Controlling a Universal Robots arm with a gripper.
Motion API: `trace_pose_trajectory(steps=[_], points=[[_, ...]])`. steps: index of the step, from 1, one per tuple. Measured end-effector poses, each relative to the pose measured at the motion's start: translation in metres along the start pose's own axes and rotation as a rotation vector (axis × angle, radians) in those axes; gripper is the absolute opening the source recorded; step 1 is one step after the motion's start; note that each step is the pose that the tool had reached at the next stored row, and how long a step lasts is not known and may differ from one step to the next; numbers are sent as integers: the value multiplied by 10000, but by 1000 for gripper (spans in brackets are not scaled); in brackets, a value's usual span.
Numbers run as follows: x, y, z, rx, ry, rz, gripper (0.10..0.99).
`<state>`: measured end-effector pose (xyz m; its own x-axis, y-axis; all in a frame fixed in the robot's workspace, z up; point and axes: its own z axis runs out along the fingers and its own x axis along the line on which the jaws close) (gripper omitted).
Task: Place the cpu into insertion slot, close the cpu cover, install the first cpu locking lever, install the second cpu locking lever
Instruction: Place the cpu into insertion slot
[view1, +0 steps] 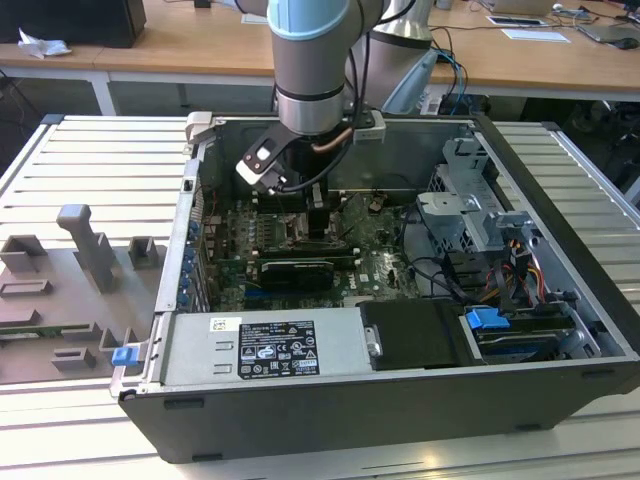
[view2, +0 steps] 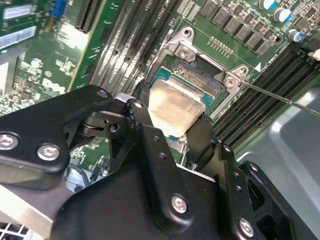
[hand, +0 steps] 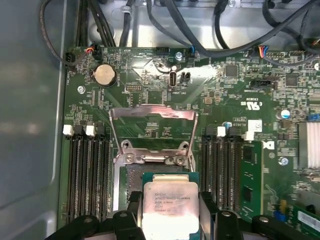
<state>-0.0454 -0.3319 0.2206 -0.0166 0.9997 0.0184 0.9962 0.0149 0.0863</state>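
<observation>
My gripper (hand: 170, 216) is shut on the cpu (hand: 170, 206), a pale silver square chip with a green edge, held by two opposite sides between black fingers (hand: 131, 214). The chip hangs low over the insertion slot (hand: 131, 181), whose dark centre shows beside it. The cpu cover (hand: 152, 129), a thin metal frame, is swung open past the slot on its hinge. In the second wrist view the cpu (view2: 174, 106) sits between the fingers (view2: 139, 120) of the gripper (view2: 171, 125), above the slot (view2: 202, 80). A thin lever wire (view2: 280, 98) juts out beside the socket. In the exterior view the gripper (view1: 318, 228) reaches down into the computer case.
Long black memory slots (hand: 87, 175) flank the socket on both sides. Cables (hand: 225, 35) run across the far edge of the green board. The open case (view1: 560, 200) has a drive cage on the exterior view's right and a power supply (view1: 265, 350) at the front. A grey fixture (view1: 85, 250) stands outside it on the exterior view's left.
</observation>
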Motion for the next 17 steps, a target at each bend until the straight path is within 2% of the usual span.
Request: trace_pose_trajectory(steps=[5, 17], points=[[52, -4, 57, 1, -2, 13, 541], [101, -26, 135, -1, -13, 132, 541]])
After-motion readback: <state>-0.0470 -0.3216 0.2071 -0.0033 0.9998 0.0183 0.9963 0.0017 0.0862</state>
